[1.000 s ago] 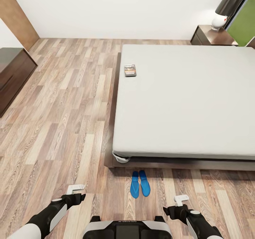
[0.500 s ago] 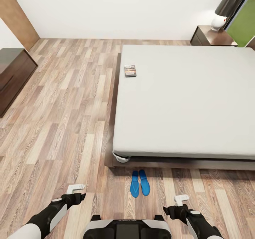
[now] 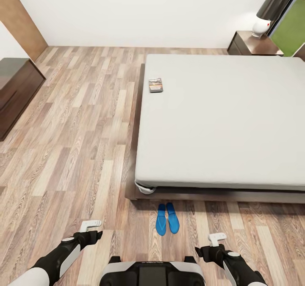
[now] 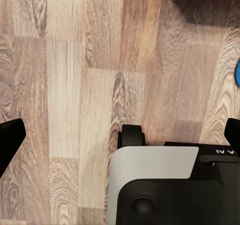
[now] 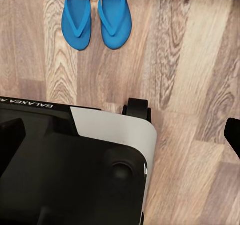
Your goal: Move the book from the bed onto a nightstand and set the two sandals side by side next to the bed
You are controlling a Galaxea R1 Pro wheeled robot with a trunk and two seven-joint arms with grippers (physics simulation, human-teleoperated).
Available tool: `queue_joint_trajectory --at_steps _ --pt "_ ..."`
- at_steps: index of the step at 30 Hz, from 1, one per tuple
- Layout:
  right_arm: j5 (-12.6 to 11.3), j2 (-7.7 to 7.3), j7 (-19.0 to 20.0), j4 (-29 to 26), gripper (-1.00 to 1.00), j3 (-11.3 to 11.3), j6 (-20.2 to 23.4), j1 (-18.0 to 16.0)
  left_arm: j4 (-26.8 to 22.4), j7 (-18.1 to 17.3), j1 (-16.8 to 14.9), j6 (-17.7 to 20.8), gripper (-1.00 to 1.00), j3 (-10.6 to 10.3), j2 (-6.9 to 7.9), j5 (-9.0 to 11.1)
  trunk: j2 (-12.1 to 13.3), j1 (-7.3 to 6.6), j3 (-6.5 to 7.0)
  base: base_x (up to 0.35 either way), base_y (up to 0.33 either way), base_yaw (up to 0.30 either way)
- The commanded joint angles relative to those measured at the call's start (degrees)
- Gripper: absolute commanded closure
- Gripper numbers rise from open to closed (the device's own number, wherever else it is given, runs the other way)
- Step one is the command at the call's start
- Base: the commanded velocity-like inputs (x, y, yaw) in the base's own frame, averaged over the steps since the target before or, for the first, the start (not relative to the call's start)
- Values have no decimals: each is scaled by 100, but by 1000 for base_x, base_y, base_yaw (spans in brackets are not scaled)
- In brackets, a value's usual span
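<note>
Hovering over the floor, the left gripper and right gripper seem spread wide, holding nothing; the 2 sandals lie between them by the bed; the book rests on its mattress, well apart.

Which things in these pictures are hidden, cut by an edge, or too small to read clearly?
- The book: too small in the head view to read its cover.
- The nightstand: partly hidden by the bed in the head view.
- The cabinet: cut by the left edge.
- The sandals: their far ends are cut by the right wrist view's edge.
</note>
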Motion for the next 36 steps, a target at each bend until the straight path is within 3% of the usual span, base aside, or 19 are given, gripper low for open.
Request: queue_joint_trajectory --at_steps 1,9,18,36 --pt "38 6 48 -14 -100 -49 26 -2 -10 -4 -1 26 -100 -23 5 35 35 -20 13 0 0 0" --pt "39 15 48 -46 -100 -43 27 -6 -10 -6 -1 22 -100 -23 8 38 155 -86 67 0 0 0" --pt "65 18 48 -45 -100 -5 26 -15 -10 -8 -1 17 -100 -23 9 35 515 -283 228 0 0 0" --pt "94 17 48 -17 -100 28 16 -16 -8 -6 -1 -79 -100 -23 3 25 515 -283 228 0 0 0"
